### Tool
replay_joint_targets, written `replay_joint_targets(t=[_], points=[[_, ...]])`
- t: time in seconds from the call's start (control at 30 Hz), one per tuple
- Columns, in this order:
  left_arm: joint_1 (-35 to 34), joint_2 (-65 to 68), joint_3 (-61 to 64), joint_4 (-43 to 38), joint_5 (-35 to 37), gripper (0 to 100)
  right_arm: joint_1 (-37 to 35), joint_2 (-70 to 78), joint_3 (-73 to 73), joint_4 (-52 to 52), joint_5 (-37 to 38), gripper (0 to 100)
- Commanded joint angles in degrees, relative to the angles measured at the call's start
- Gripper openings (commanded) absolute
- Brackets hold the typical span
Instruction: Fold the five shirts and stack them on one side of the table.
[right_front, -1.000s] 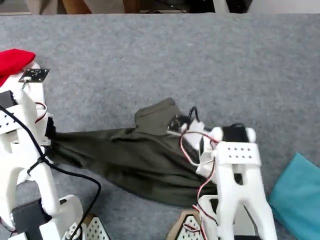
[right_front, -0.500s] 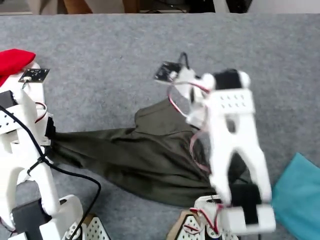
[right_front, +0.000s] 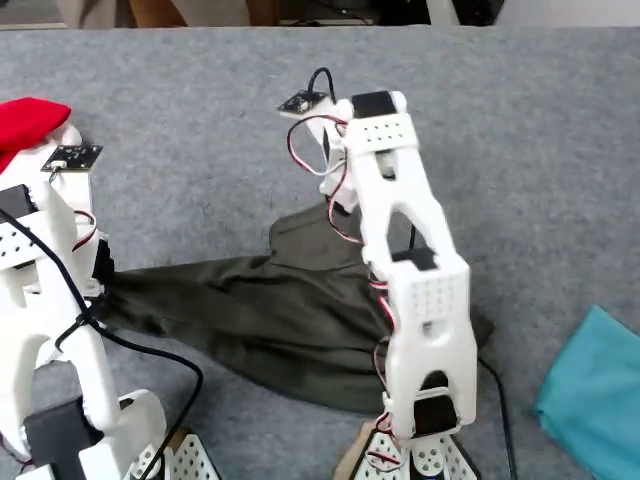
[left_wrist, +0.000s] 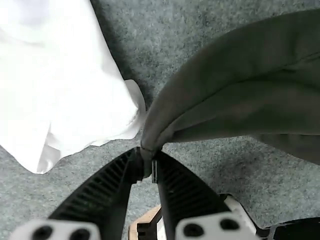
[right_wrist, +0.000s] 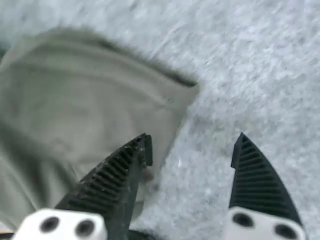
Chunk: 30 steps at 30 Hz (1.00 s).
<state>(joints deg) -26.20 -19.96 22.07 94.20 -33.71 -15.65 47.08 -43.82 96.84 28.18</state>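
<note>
The olive shirt (right_front: 270, 315) lies rumpled across the middle of the grey table (right_front: 520, 130), pulled out long toward the left arm. The left claw (left_wrist: 147, 167) is clenched on a bunched edge of it, right beside a white cloth (left_wrist: 55, 85). The right arm stretches out over the shirt, and the right claw (right_wrist: 192, 142) hangs released, jaws wide: one finger above the shirt's far corner, the other above bare table. A red shirt (right_front: 30, 118) sits far left, a teal shirt (right_front: 595, 390) near right
</note>
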Motion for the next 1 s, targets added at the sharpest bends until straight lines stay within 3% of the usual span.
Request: replay_joint_targets(t=[0.0,0.17,0.5,0.73,0.97], points=[[0.0,-1.5,-0.2,0.0,-0.1,2,-2.3,7.4,-16.3,5.3,-2.5,26.0],[0.0,-1.5,-0.2,0.2,-0.1,2,-2.0,15.8,-25.7,5.3,-5.0,26.0],[-0.1,-1.5,-0.1,0.3,-0.1,2,-0.8,21.3,-26.3,5.2,-4.9,25.7],[-0.1,-1.5,-0.1,0.3,-0.1,2,-0.9,21.5,-26.3,5.2,-4.9,0.9],[-0.1,-1.5,2.1,-0.1,0.4,2,-0.4,19.0,-27.0,5.5,-4.8,0.5]])
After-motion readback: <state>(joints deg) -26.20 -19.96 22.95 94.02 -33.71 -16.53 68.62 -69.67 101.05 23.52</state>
